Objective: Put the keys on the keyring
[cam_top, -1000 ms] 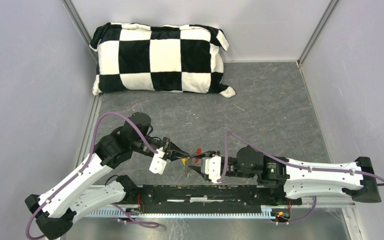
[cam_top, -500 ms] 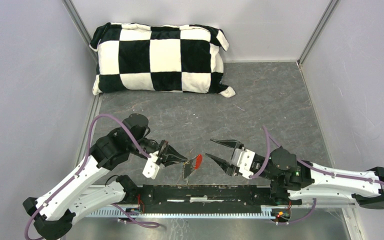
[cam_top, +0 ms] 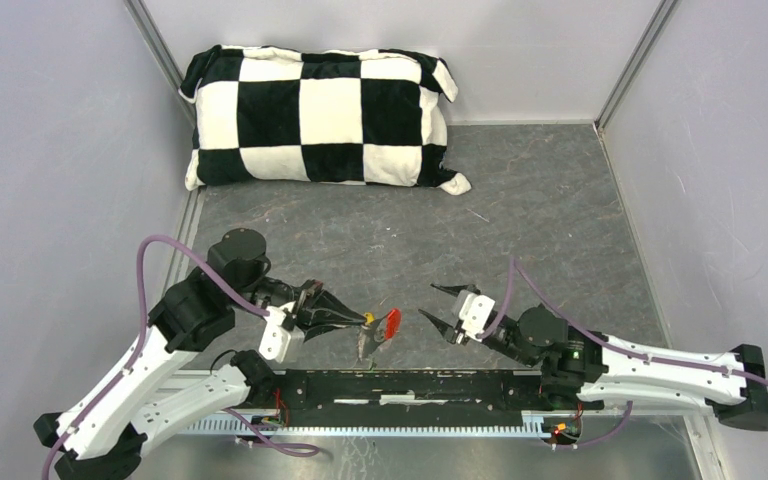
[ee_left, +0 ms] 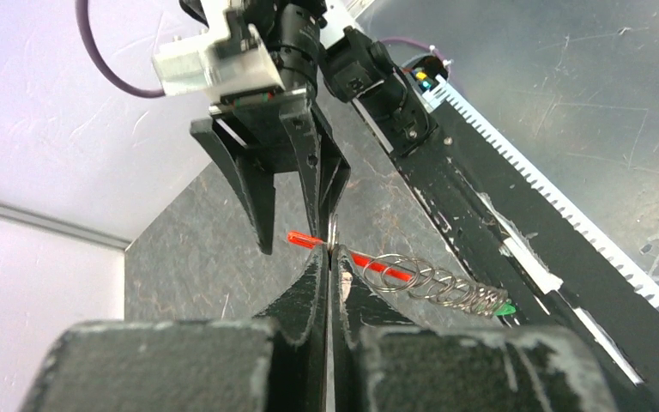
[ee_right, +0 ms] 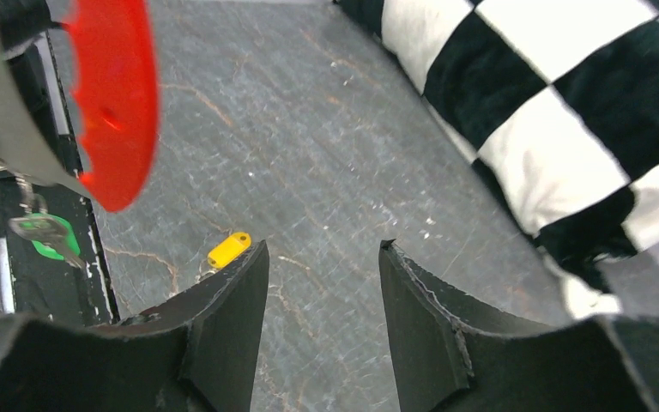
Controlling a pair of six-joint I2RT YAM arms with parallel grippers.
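Left gripper (ee_left: 330,257) pinches the keyring (ee_left: 429,285) aloft at near centre, green key (ee_right: 51,249) apparently already threaded on; right gripper (ee_right: 323,251) stands spread and empty, and the yellow key (ee_right: 228,249) lies on the worktop (ee_right: 309,129), outstanding.

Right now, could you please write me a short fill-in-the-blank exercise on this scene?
The left fingers pinch a keyring whose tag is ___.
The right fingers stand ___.
The yellow key lies on the ___.
The key hanging from the keyring has a ___ head.
Missing: red; open; table; green.
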